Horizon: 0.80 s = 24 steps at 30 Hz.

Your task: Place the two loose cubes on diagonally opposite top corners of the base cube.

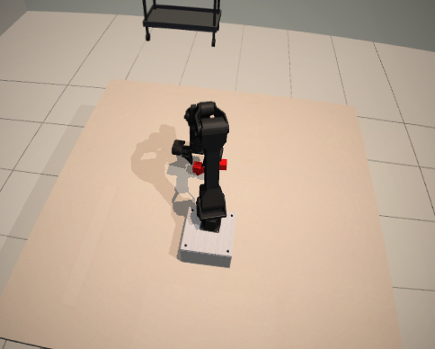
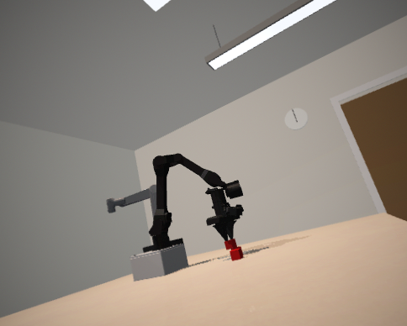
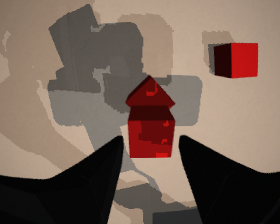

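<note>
My gripper point(image 3: 151, 141) point(image 2: 229, 240) is open, pointing down, with a narrow gap on each side of a red cube point(image 3: 151, 140) point(image 2: 229, 244) between its fingertips. That cube appears to rest on the fixed red base cube point(image 3: 150, 91), whose turned corner shows beyond it in the wrist view; their contact is hidden. The two cubes overlap as one red stack point(image 1: 198, 167) in the top view. Another red cube point(image 3: 244, 60) point(image 1: 223, 165) lies apart on the table to the right. In the exterior view a lower red cube point(image 2: 236, 254) shows; I cannot tell which it is.
The arm's grey mounting block point(image 1: 207, 238) point(image 2: 147, 266) stands on the table point(image 1: 292, 225) point(image 2: 252, 294) near the cubes. The arm hides part of the area between the red stack and the separate cube in the top view. A dark cart point(image 1: 181, 18) stands beyond the table.
</note>
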### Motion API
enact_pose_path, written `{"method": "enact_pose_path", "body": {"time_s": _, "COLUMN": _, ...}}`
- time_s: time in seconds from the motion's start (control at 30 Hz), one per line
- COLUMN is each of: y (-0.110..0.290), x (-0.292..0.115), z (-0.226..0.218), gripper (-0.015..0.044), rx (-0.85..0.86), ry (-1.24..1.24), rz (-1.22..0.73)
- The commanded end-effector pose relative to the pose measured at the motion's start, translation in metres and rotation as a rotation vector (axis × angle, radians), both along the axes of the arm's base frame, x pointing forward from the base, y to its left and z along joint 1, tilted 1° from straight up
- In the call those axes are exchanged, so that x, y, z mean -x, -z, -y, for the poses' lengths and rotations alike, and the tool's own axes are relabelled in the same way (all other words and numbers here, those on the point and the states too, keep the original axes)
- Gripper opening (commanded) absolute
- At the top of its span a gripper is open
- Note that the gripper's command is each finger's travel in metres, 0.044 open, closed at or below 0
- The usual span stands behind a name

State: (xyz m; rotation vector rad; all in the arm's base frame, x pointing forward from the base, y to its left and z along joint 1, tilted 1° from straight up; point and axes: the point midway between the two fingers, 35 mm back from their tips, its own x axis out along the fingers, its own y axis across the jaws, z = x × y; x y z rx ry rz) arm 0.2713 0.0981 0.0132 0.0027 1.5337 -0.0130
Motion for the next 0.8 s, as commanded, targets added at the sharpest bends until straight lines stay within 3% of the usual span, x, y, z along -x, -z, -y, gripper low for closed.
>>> {"method": "enact_pose_path", "body": {"time_s": 0.0, "y": -0.008, "x": 0.000, "z": 0.000, "gripper": 0.0205, "rx": -0.001, "ry": 0.001, "rz": 0.002}}
{"method": "enact_pose_path", "body": {"time_s": 0.23, "y": -0.017, "x": 0.000, "z": 0.000, "gripper": 0.0205, "rx": -0.001, "ry": 0.001, "rz": 0.002}}
{"method": "enact_pose_path", "body": {"time_s": 0.3, "y": -0.015, "x": -0.003, "z": 0.002, "gripper": 0.0258, "rx": -0.002, "ry": 0.047, "rz": 0.003}}
{"method": "enact_pose_path", "body": {"time_s": 0.77, "y": -0.051, "x": -0.048, "z": 0.064, "gripper": 0.0265, "rx": -0.036, "ry": 1.043, "rz": 0.017}}
